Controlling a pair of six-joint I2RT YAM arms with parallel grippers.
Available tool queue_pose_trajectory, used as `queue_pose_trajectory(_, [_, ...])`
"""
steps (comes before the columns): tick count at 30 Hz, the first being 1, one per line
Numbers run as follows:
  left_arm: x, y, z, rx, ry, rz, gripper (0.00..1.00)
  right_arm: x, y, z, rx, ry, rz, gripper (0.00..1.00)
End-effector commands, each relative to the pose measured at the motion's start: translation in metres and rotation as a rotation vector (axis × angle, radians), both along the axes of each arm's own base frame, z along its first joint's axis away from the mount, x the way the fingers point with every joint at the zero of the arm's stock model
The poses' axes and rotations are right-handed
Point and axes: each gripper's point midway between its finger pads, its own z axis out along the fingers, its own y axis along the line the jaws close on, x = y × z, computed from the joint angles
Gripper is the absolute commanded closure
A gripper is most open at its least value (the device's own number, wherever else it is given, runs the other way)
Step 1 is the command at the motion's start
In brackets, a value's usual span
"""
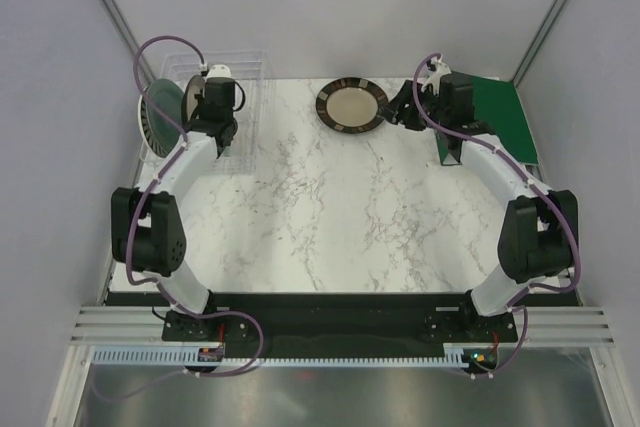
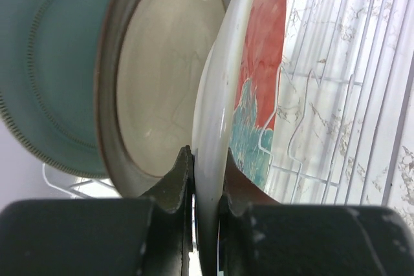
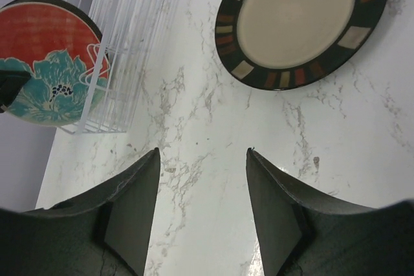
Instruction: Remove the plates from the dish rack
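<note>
The clear dish rack stands at the table's back left. Three plates stand on edge in it: a teal-green one, a cream one with a brown rim, and a red one with teal flowers. My left gripper is shut on the rim of the red plate, one finger on each face. In the top view it sits at the rack's middle. A cream plate with a dark rim lies flat on the table. My right gripper is open and empty, above the marble just right of that plate.
A green ring binder lies at the back right, under the right arm. The rack's wire ribs run right of the red plate. The white marble table reaches to the grey side walls.
</note>
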Motion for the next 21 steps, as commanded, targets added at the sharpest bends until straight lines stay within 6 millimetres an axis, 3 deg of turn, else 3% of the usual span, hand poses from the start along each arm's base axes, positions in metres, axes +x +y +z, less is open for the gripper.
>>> queue_pose_trajectory(1, [-0.005,0.008,0.119,-0.052,-0.31,0.047,0.98,-0.007,0.018,-0.005,0.03,0.009,0.07,0.37])
queue_pose_trajectory(5, [-0.019,0.009,0.157,-0.059,-0.379,0.038,0.98,-0.013,0.027,-0.009,0.037,0.025,0.09,0.37])
queue_pose_trajectory(7, [-0.024,0.007,0.165,-0.058,-0.376,0.025,0.98,-0.012,0.033,-0.002,0.059,-0.002,0.109,0.37])
queue_pose_trajectory(8, [-0.029,0.003,0.178,-0.071,-0.4,0.003,0.98,-0.015,0.038,-0.002,0.075,0.004,0.138,0.37])
queue_pose_trajectory(14, [-0.052,-0.029,0.206,-0.227,-0.438,-0.143,0.98,-0.022,0.065,0.017,0.207,-0.04,0.25,0.35])
queue_pose_trajectory(18, [-0.062,-0.064,0.205,-0.416,-0.433,-0.267,0.98,-0.03,0.085,0.029,0.298,-0.057,0.34,0.35])
queue_pose_trajectory(19, [-0.064,-0.071,0.193,-0.455,-0.407,-0.288,0.98,-0.031,0.089,0.035,0.324,-0.065,0.349,0.35])
queue_pose_trajectory(21, [-0.067,-0.093,0.189,-0.571,-0.396,-0.354,0.98,-0.031,0.093,0.031,0.353,-0.054,0.36,0.34])
